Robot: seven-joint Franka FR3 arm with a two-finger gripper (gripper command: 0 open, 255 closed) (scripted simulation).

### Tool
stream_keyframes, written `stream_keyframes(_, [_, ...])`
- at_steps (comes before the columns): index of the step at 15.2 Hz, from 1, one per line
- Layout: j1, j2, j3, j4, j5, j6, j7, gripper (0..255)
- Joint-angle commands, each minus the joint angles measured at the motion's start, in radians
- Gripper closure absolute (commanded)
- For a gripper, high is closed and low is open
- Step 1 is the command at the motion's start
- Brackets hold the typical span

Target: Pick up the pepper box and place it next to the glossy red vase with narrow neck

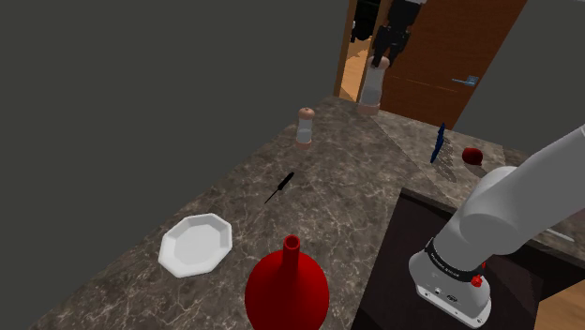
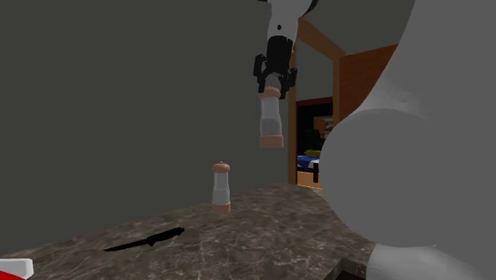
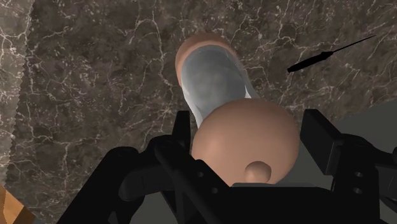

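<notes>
A pepper mill [image 1: 372, 89] with a pale grey body and tan cap and base hangs upright in the air over the far end of the marble counter [image 1: 356, 187]. My gripper [image 1: 389, 42] is shut on its cap. The second exterior view has the gripper [image 2: 275, 75] holding the mill [image 2: 271, 119] well above the counter. In the wrist view the fingers [image 3: 181, 127] clasp the round tan cap [image 3: 245, 143] of the mill. The glossy red vase [image 1: 287, 286] with a narrow neck stands at the counter's near edge, far from the gripper.
A second, similar mill [image 1: 305, 127] stands on the counter below and to the shoulder view's left of the held one. A black knife [image 1: 279, 187] and a white octagonal plate [image 1: 195, 244] lie nearer the vase. A blue object [image 1: 438, 142] and a small red one [image 1: 472, 155] sit near the brown door [image 1: 441, 56].
</notes>
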Motion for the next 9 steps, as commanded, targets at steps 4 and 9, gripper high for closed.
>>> stream_keyframes(4, [0.004,0.022,-0.002,0.091,0.008,-0.07,0.006,255])
stream_keyframes(9, [0.006,0.054,-0.007,0.193,0.018,-0.142,0.007,255])
